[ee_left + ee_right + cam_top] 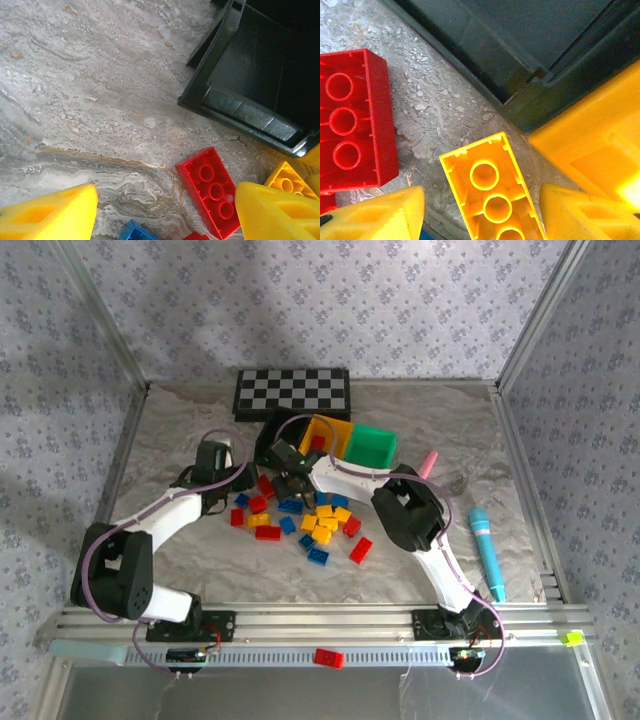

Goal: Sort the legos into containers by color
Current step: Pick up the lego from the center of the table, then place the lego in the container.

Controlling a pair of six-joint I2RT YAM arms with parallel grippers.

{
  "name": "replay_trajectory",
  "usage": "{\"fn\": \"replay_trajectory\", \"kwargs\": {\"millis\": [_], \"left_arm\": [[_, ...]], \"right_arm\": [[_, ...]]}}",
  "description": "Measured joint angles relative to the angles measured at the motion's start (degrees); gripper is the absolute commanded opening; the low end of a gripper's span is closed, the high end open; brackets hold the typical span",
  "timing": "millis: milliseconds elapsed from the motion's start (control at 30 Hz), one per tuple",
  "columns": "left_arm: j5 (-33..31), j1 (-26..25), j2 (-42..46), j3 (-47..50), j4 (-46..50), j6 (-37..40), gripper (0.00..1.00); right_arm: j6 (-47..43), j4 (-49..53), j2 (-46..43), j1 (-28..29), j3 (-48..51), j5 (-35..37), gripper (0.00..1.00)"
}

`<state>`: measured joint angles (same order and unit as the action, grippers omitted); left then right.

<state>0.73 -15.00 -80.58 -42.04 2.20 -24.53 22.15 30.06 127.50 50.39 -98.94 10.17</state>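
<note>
Red, yellow and blue legos (300, 520) lie scattered in the middle of the table. Behind them stand the containers: a black bin (272, 435), a yellow bin (332, 432) and a green bin (371, 445). My right gripper (482, 220) is open, low over the table, its fingers on either side of an upside-down yellow lego (492, 187), with a small gap on each side. A red lego (352, 120) lies to its left, beside the black bin (520, 50). My left gripper (165, 215) is open over bare table. An upside-down red lego (212, 192) lies by its right finger.
A checkered board (292, 392) lies behind the bins. A teal pen (488, 552) and a pink object (427, 464) lie at the right. One red lego (327, 658) sits on the front rail. Both arms reach in close together near the black bin (255, 85).
</note>
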Motion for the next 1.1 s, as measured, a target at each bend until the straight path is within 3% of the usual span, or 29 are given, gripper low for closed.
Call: {"fn": "replay_trajectory", "kwargs": {"millis": [300, 633, 900, 1100], "left_arm": [[-0.1, 0.0, -0.2, 0.0, 0.0, 0.0, 0.73], [-0.1, 0.0, -0.3, 0.0, 0.0, -0.2, 0.73], [1.4, 0.0, -2.9, -0.2, 0.1, -0.3, 0.72], [2.8, 0.0, -4.0, -0.5, 0.2, -0.5, 0.72]], "right_arm": [[0.4, 0.2, 0.7, 0.0, 0.0, 0.2, 0.29], [0.3, 0.2, -1.6, 0.0, 0.6, 0.8, 0.27], [1.6, -1.9, -20.3, -1.9, 11.9, 4.7, 0.28], [4.2, -3.5, -30.0, -9.2, 21.8, 8.7, 0.28]]}}
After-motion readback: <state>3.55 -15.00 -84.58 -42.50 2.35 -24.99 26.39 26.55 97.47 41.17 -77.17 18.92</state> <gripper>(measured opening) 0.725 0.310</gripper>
